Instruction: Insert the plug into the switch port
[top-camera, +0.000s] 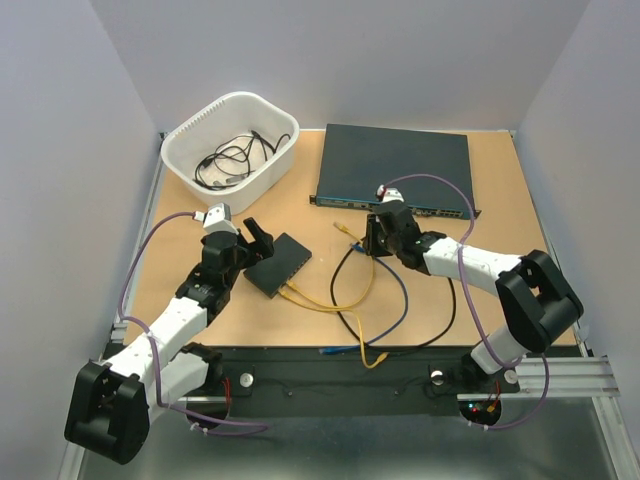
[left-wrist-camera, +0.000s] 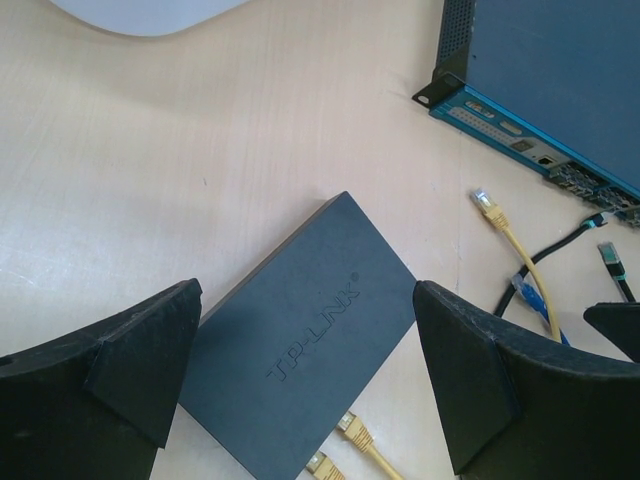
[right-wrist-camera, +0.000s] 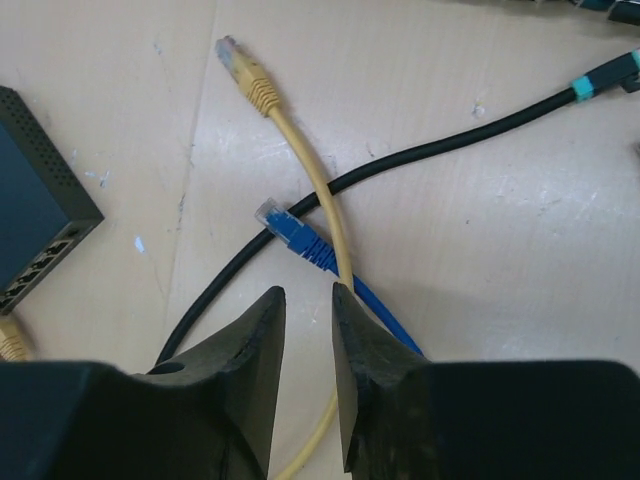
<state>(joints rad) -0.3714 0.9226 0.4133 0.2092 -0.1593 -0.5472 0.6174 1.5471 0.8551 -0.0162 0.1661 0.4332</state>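
Observation:
The small black switch (top-camera: 279, 265) lies flat, left of centre, with two yellow plugs (left-wrist-camera: 352, 430) seated in its ports. My left gripper (top-camera: 255, 232) hovers wide open over the switch (left-wrist-camera: 300, 370), one finger on each side and neither touching. In the right wrist view the switch's port row (right-wrist-camera: 40, 262) faces the loose cables. My right gripper (right-wrist-camera: 308, 292) hangs low with a narrow gap and nothing between its fingers. A blue plug (right-wrist-camera: 285, 225) lies just ahead of the fingertips. A yellow cable with a free plug (right-wrist-camera: 243, 68) runs under the right finger.
A large dark rack unit (top-camera: 395, 165) sits at the back, with a black cable's teal-ended plug (right-wrist-camera: 600, 78) near its front. A white basket (top-camera: 270, 170) holding black cords stands at the back left. Yellow, blue and black cables loop toward the near edge (top-camera: 370, 330).

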